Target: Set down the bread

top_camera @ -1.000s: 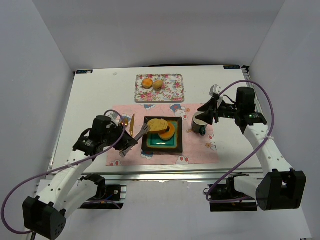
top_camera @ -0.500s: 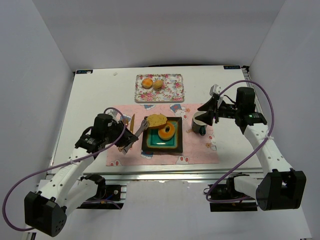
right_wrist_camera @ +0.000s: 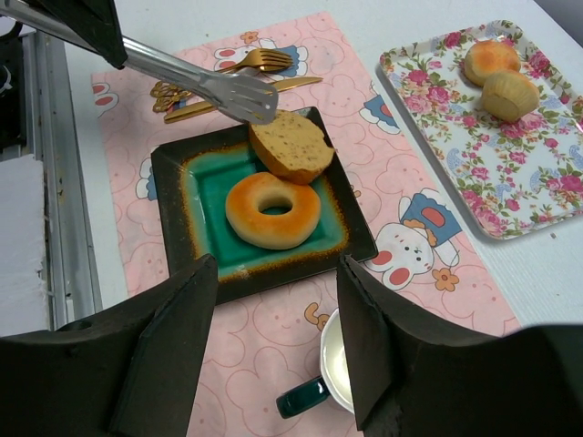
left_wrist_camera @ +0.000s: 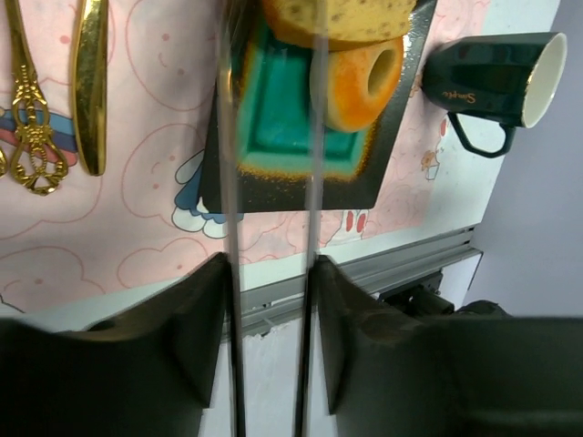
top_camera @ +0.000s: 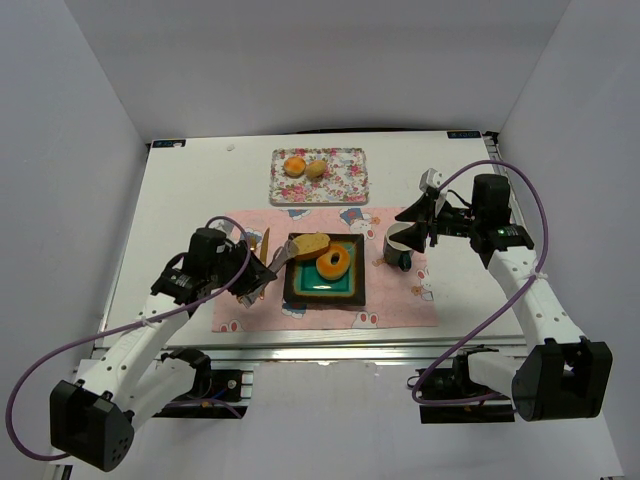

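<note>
The oval tan roll lies tilted at the back left corner of the dark square plate, beside the orange ring bun. My left gripper is part open, holding metal tongs, whose tips touch the roll's left edge; whether they pinch it I cannot tell. In the left wrist view the tong arms run from my gripper up to the roll and the ring bun. My right gripper is open and empty above the mug; its view shows the roll, the ring bun and the tongs.
A dark mug stands right of the plate on the pink placemat. Gold cutlery lies left of the plate. A floral tray at the back holds two small round buns.
The tongs have drawn back slightly to the left and the roll has shifted a little off the ring bun, towards the plate's back left corner. The right arm has not moved.
</note>
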Robot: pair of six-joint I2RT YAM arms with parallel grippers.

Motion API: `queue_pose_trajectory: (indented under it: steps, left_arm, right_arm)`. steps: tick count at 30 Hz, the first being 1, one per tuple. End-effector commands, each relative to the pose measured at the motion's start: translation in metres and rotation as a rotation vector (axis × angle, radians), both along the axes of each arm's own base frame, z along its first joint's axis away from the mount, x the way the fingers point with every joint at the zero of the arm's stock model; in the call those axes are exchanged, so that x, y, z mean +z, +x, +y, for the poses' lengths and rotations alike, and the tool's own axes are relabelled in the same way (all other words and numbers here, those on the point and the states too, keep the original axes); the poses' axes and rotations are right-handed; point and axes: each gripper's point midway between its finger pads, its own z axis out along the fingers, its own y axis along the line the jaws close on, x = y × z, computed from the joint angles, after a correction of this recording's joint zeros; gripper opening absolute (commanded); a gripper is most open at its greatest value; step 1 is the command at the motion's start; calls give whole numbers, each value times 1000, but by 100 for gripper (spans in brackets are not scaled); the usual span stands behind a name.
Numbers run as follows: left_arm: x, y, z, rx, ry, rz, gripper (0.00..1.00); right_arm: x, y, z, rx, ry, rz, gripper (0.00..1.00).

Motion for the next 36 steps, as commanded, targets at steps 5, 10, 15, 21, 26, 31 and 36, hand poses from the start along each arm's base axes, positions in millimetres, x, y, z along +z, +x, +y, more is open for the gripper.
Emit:
queue_pose_trajectory:
  steps: [5,10,15,21,26,31,36]
  left_arm:
    - [23,4,5,11,16,-56,57]
    - [45,7,11,28,42,-97,57]
    - [73,11,24,68,97,-150,56]
    - [67,28,48,114,246,-175,17]
    - [49,75,105,168,580,-216,8]
    - [26,134,160,164,790,-348,3]
    - [-22,148,184,82,842,-392,0]
  right_arm:
    - [11,-1,1,16,19,-26,61]
    - [11,-1,1,16,21,-28,61]
    - [10,-2,1,18,20,-26,62]
    - [8,-3,1,21,19,-30,62]
    - [9,-2,1,24,20,-41,62]
    - [10,-2,1,31,14,-68,62]
    - [8,-3,0,30,2,-95,63]
